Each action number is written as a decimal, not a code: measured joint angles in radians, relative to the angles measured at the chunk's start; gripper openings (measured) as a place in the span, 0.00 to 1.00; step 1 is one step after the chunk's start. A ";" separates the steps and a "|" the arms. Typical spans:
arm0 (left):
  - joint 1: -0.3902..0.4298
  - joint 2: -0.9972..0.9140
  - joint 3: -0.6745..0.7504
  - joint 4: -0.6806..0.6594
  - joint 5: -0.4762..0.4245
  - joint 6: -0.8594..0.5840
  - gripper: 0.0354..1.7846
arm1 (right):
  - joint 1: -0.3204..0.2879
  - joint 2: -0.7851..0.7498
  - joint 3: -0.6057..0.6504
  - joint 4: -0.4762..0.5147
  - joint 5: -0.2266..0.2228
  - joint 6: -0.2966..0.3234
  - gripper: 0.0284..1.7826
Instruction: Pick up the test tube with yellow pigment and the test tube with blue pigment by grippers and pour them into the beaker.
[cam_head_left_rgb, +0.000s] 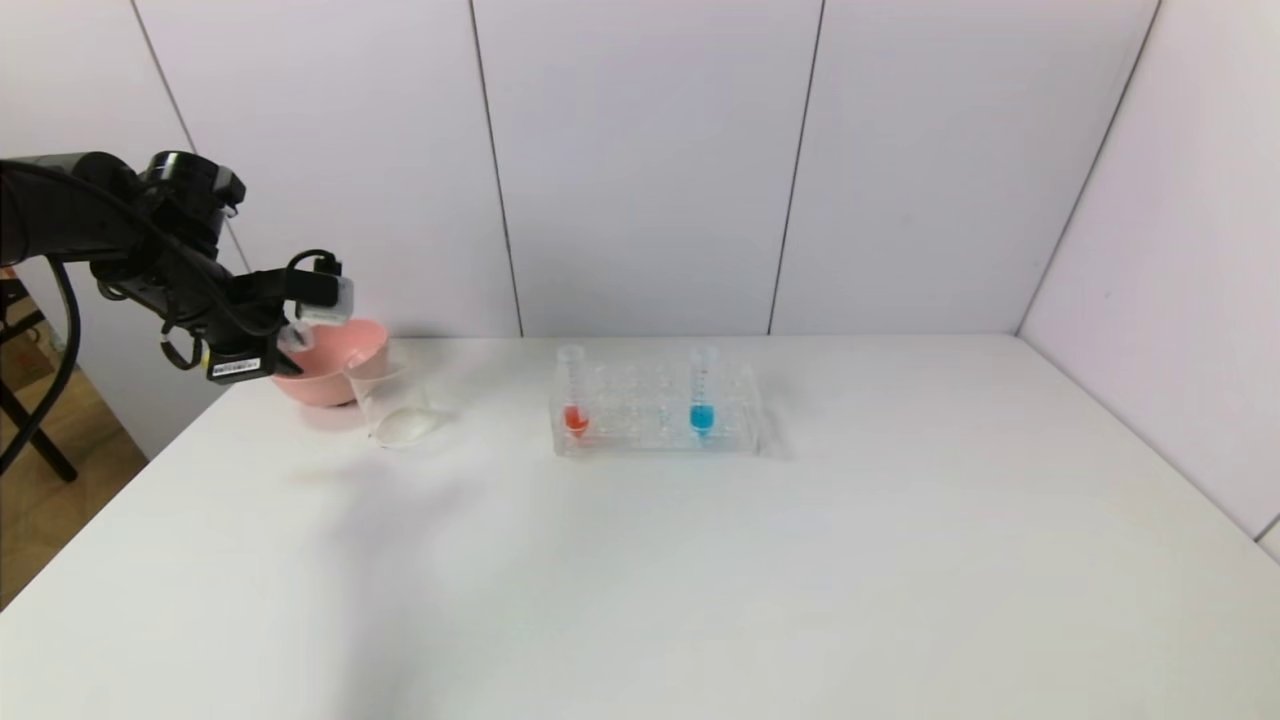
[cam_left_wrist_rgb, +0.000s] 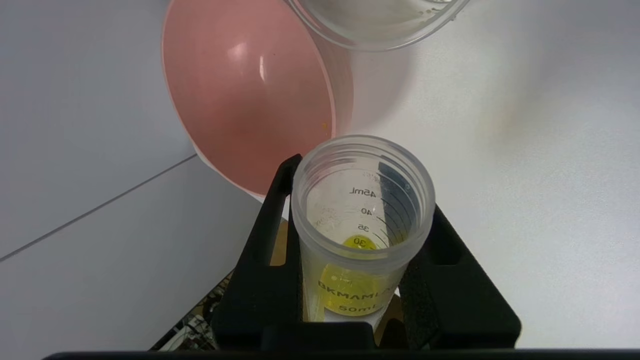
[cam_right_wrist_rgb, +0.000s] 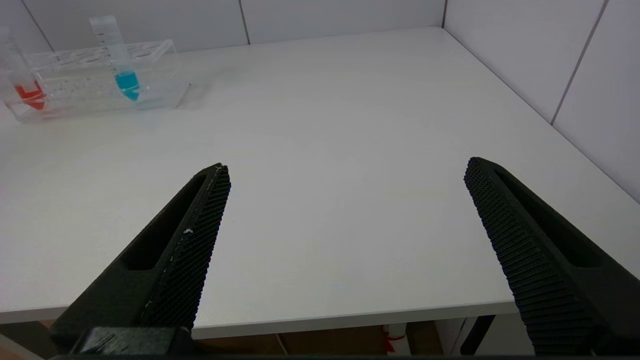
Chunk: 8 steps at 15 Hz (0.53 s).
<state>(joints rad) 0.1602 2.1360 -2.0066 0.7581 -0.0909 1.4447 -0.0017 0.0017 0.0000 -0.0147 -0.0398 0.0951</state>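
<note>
Left gripper (cam_head_left_rgb: 300, 335), at the middle left of the head view, is clamped on the test tube with yellow pigment (cam_left_wrist_rgb: 361, 220), its mouth aimed across the pink bowl (cam_head_left_rgb: 335, 362) toward the beaker (cam_head_left_rgb: 392, 400) just right of it. Right gripper (cam_right_wrist_rgb: 345, 230) hangs wide open over the table (cam_head_left_rgb: 700, 560), with the test tube with blue pigment (cam_head_left_rgb: 702, 390) upright in the rack (cam_head_left_rgb: 655, 410), centre frame

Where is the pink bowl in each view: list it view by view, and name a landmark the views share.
Head view: the pink bowl sits far left on the table, behind the left gripper and beside the beaker.
Left wrist view: upper left, beyond the test tube with yellow pigment the gripper holds.
Right wrist view: not in it.
Shared landmark: the beaker, next to the bowl in both.
</note>
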 joint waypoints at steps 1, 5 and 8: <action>0.000 -0.001 0.000 0.007 0.000 -0.010 0.29 | 0.000 0.000 0.000 0.000 0.000 0.000 0.96; -0.013 -0.009 0.000 0.015 0.003 -0.033 0.29 | 0.000 0.000 0.000 0.000 0.000 0.000 0.96; -0.014 -0.011 0.000 0.021 0.010 -0.037 0.29 | 0.000 0.000 0.000 0.000 0.000 0.000 0.96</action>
<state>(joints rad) 0.1466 2.1249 -2.0066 0.7794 -0.0813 1.4077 -0.0017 0.0017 0.0000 -0.0149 -0.0398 0.0955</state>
